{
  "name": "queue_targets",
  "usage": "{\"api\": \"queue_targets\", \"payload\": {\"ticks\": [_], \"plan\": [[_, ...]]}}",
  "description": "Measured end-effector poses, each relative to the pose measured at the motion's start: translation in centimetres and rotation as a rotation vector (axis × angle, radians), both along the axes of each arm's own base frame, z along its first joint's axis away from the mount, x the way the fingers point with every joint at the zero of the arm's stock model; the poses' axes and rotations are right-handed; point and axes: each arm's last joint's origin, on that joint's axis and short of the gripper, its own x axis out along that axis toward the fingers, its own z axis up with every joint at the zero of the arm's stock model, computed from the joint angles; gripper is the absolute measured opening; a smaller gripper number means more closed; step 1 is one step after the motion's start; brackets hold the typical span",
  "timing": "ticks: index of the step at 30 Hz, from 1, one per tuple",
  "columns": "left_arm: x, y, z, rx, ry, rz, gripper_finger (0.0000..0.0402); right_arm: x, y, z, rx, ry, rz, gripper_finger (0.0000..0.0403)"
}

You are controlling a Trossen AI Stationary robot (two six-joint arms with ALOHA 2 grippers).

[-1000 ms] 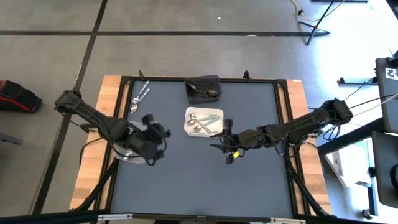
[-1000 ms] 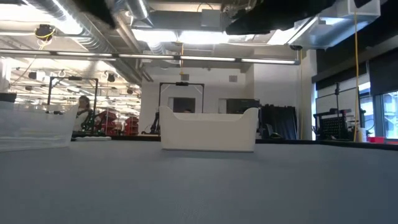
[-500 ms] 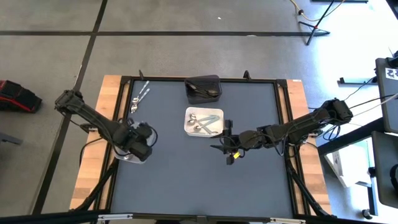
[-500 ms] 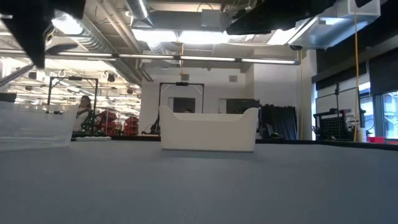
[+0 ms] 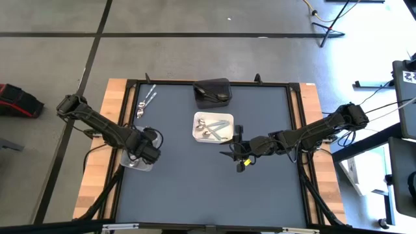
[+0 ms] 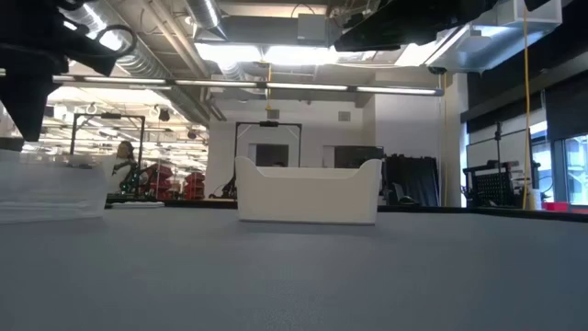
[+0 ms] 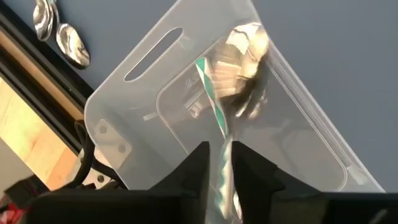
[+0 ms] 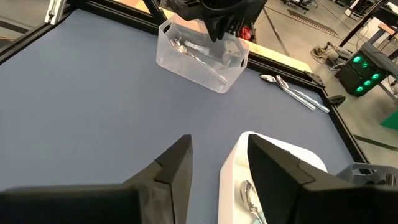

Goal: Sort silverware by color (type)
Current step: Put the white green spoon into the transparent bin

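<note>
My left gripper (image 5: 147,151) hangs over the clear container (image 5: 136,160) near the table's left edge, opening to let go of a shiny silver spoon (image 7: 247,43). Through the clear container's (image 8: 202,53) wall, the right wrist view shows a spoon (image 8: 186,51). My right gripper (image 5: 231,153) is open and holds nothing, just off the near right corner of the white tray (image 5: 212,127), where several spoons lie. The black tray (image 5: 213,92) by the far edge also holds spoons. Two or three loose spoons (image 5: 147,99) lie flat at the far left corner. My left gripper's two fingers have parted around the silver spoon's handle (image 7: 222,140), coming from above and pointing down. The fingers run along the handle. The spoon is below them with its bowl (image 7: 247,43) downmost over the clear container's floor; whether it touches, I cannot tell.
A raised black frame (image 5: 296,130) rims the grey mat, with wooden boards outside it. In the low view the white tray (image 6: 308,193) stands mid-table and the clear container (image 6: 50,188) at the left. A person (image 6: 122,164) shows far off in the room.
My left gripper has carried the spoon toward the table's left edge, from beside the clear container to a place over it, and has come into the low view's upper left corner. My right gripper has kept still.
</note>
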Motion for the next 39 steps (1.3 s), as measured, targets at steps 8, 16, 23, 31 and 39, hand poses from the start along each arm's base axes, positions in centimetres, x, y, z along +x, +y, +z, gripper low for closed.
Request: {"api": "queue_targets", "payload": {"ticks": [8,16,23,31,39], "plan": [[1.8,1.5,2.4,0.010,-0.053,-0.083,0.0115,0.1,0.0,0.2,-0.048,-0.016,0.003,0.0144],[4.3,5.4,8.2,0.175,-0.174,-0.204,0.0117,0.2,-0.7,0.3,-0.145,-0.021,-0.056,0.0144],[4.4,13.0,9.7,0.252,-0.132,-0.137,0.0137,0.9,-4.5,0.1,-0.138,0.008,-0.161,0.0144],[1.5,22.7,8.3,0.205,-0.085,0.052,0.0171,1.2,-9.2,0.0,-0.063,0.018,-0.216,0.0144],[0.0,29.0,3.5,0.017,0.023,0.176,0.0172,1.0,-11.8,0.0,-0.045,0.017,-0.261,0.0144]]}}
